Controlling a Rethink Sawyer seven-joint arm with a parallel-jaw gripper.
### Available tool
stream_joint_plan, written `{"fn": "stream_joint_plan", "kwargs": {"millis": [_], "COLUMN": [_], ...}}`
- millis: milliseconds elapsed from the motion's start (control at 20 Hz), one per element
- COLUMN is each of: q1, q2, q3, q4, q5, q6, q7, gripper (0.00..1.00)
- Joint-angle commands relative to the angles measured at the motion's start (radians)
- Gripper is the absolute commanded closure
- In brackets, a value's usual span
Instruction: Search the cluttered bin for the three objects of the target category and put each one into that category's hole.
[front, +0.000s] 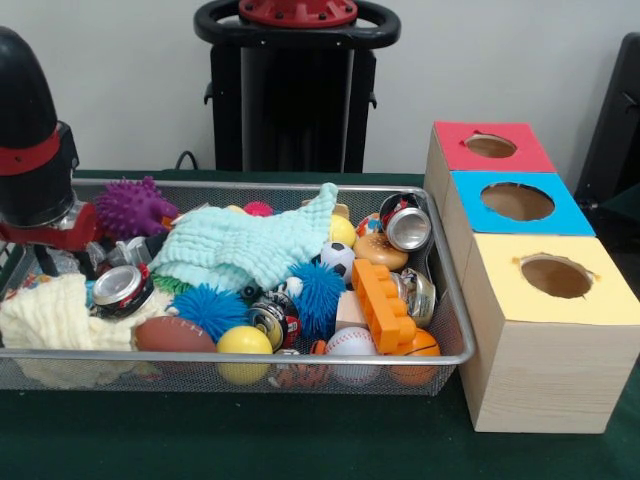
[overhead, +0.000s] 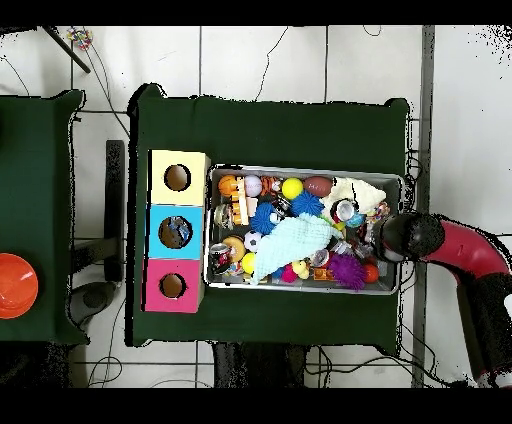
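The gripper (front: 45, 245) is low at one end of the wire bin (front: 455, 300), near a crushed can (front: 122, 290). Whether its jaws are apart cannot be seen. The green cloth (front: 255, 245) could snag.

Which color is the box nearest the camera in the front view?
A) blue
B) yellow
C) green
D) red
B: the yellow box stands nearest, with the blue box behind it and the red box farthest back.

Cluttered wire bin (front: 300, 357), three holed boxes (front: 540, 330)
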Motion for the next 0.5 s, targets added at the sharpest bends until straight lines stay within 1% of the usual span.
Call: {"fn": "stream_joint_plan", "kwargs": {"millis": [50,300,500], "q1": [0.005,0.013,0.025], "q2": [0.177,0.156,0.115], "q3": [-0.101,-0.099,-0.105], "q4": [-0.075,-0.061,-0.042], "q5": [-0.168,-0.157,-0.147], "q6": [-0.09,-0.068,-0.047], "q7": [-0.085,-0.101,-0.097], "gripper": [1.0,1.0,1.0]}}
